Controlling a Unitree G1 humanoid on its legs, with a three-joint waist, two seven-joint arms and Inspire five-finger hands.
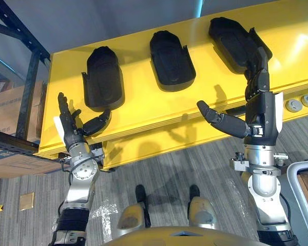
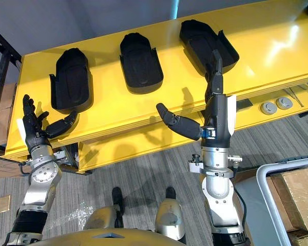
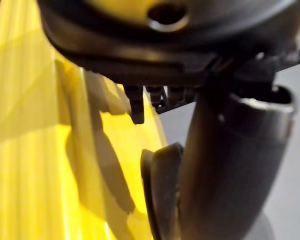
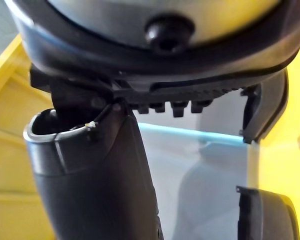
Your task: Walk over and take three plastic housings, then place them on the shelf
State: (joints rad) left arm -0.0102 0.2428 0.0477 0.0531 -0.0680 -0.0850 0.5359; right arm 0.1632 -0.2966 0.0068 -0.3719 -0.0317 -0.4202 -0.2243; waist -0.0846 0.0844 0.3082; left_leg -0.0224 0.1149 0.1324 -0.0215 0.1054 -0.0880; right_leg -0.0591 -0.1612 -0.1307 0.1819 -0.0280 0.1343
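Left eye view: three black plastic housings in a row on the yellow table (image 1: 143, 115), well apart from one another: left housing (image 1: 103, 77), middle housing (image 1: 170, 60), right housing (image 1: 233, 41). Each a long, shallow, matt shell, rounded at the far end, with a raised rim and a small tab on one side. Left hand (image 1: 72, 130) at the table's near edge, fingers straight and spread, thumb stretched toward the left housing's near end; contact unclear, nothing held. Right hand (image 1: 259, 110) upright, fingers straight, tips at the right housing's near edge, thumb out sideways, nothing clasped. Two grey round discs (image 1: 293, 105) on a lower ledge at right. Cardboard boxes behind a dark rack (image 1: 28, 87) at left.

Right eye view: the three housings again, all flat on the table. Two cartons (image 2: 297, 192) at lower right.

Left wrist view: yellow surface close up; beside the left hand's bulk a curved black edge, housing or not impossible to tell.

Right wrist view: black rim pieces past the right hand, yellow on either side.
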